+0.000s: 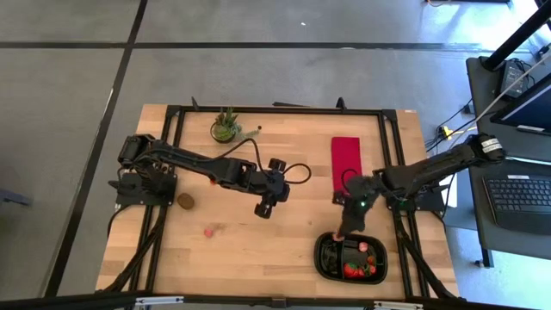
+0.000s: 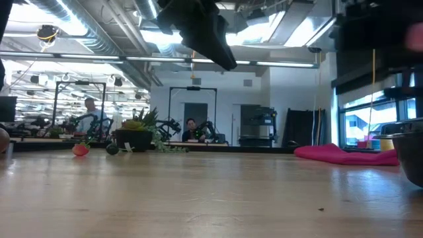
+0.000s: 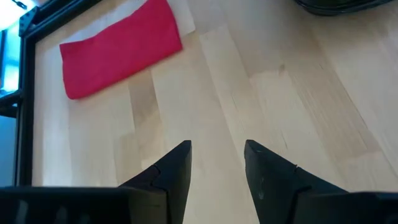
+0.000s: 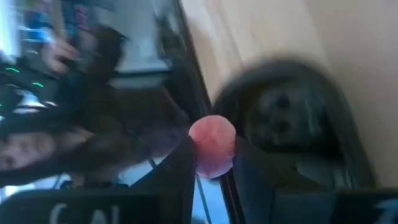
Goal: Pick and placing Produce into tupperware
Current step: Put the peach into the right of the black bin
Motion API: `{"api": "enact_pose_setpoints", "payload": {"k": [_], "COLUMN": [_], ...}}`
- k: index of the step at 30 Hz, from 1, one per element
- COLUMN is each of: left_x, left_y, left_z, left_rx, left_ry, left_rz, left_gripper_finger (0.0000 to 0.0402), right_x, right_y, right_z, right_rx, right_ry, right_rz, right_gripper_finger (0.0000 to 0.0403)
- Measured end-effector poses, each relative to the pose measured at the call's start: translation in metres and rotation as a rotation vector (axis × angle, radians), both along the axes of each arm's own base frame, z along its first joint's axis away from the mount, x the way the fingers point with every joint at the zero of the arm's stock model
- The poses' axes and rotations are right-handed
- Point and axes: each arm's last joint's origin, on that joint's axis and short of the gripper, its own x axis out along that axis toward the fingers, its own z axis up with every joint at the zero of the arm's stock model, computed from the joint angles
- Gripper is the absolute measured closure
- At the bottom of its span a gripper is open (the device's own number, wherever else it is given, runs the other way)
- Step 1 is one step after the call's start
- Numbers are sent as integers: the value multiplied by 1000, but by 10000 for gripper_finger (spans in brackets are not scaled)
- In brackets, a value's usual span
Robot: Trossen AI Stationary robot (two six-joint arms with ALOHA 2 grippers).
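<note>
The wooden table [image 1: 258, 250] fills the middle of the high view. On it, toward five o'clock, sits the black two-compartment tray [image 1: 323, 263], holding several red fruit pieces [image 1: 353, 270] in the part nearer the table's right edge; the other compartment looks dark and I cannot tell what lies in it. A flat red cloth [image 1: 346, 157] lies at about two o'clock from the table's centre, well apart from the tray. A small potted green plant [image 1: 225, 127] stands at eleven o'clock near the far edge.

The left gripper [image 3: 216, 163] hangs over bare wood near the table's centre, its two fingers standing apart with nothing between them. The right gripper [image 4: 213, 160] is just over the tray's far rim, at about four o'clock from centre, its fingers clamped on a small pinkish-red fruit piece [image 4: 212, 145].

A brown kiwi-like oval [image 1: 185, 201] lies at nine o'clock, near the left arm's base. One loose pink-red fruit piece [image 1: 207, 231] rests at about seven o'clock, well apart from the tray; in the low view a red piece [image 2: 80, 150] and a dark berry [image 2: 112, 149] lie on the wood.
</note>
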Motion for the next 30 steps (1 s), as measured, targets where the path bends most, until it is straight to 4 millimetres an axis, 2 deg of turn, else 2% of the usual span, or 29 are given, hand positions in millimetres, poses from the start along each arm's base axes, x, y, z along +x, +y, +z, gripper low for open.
{"api": "enact_pose_setpoints", "payload": {"k": [4,8,13,21,25,30], "left_x": [0,0,0,-2,-2,-2], "left_y": [1,1,1,1,2,21], "left_z": [0,0,-1,-2,-7,-11], "left_rx": [0,0,-1,-16,-150,-283], "left_ry": [5,5,5,27,46,41], "left_rz": [2,3,3,-2,-87,-80], "left_gripper_finger": [265,268,272,279,284,291], "right_x": [-16,-29,-35,-36,-34,-31], "right_y": [16,28,40,50,55,57], "right_z": [7,10,8,4,1,-6], "right_rx": [-92,-206,-251,-273,-279,-325], "right_ry": [252,385,395,390,375,377], "right_rz": [-48,-143,-210,-193,-175,-170], "right_gripper_finger": [311,312,309,268,251,230]}}
